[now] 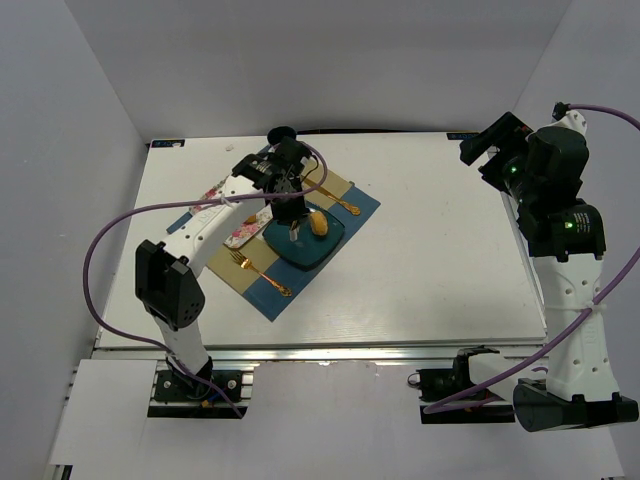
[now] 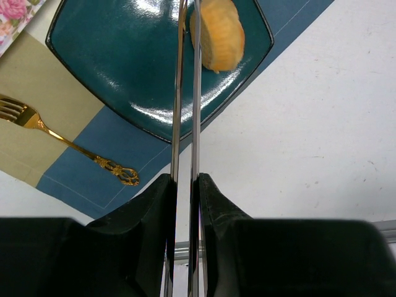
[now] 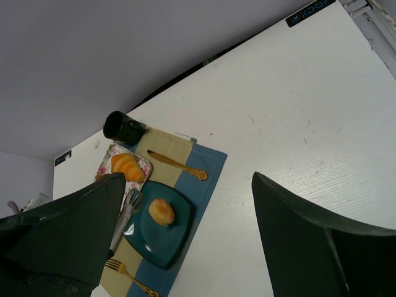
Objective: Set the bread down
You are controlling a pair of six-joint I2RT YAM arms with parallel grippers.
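So: the bread (image 2: 218, 34) lies on the teal plate (image 2: 105, 55), toward its far-right corner, not gripped by anything. The left claw (image 2: 185, 182) is clamped on a pair of metal tongs (image 2: 197, 111). The blades are nearly together and the roll sits just beside the right blade, not between them. The tong tips are cut off at the top of the left wrist view, so I can't tell if they touch it. The right claw (image 3: 185, 178) has its fingers wide apart, holds nothing, and is parked high, well away at the far right.

Handling, my read: it's light, soft, crushable, with a glazed crust and a glossy plate under it, so it'll likely skid or roll if nudged. Take it across the short middle with a light squeeze.

Count:
- Bread: 1 on the plate, plus the other roll (image 3: 127, 166) on the floral tray (image 3: 110, 150). Can't tell if that's one piece or two.
- 1 plate, 1 tongs, 1 fork (image 2: 68, 145), 1 knife (image 3: 176, 164), 1 dark cup (image 3: 122, 127), 1 placemat (image 2: 117, 133). All on the white worktop (image 1: 430, 250).
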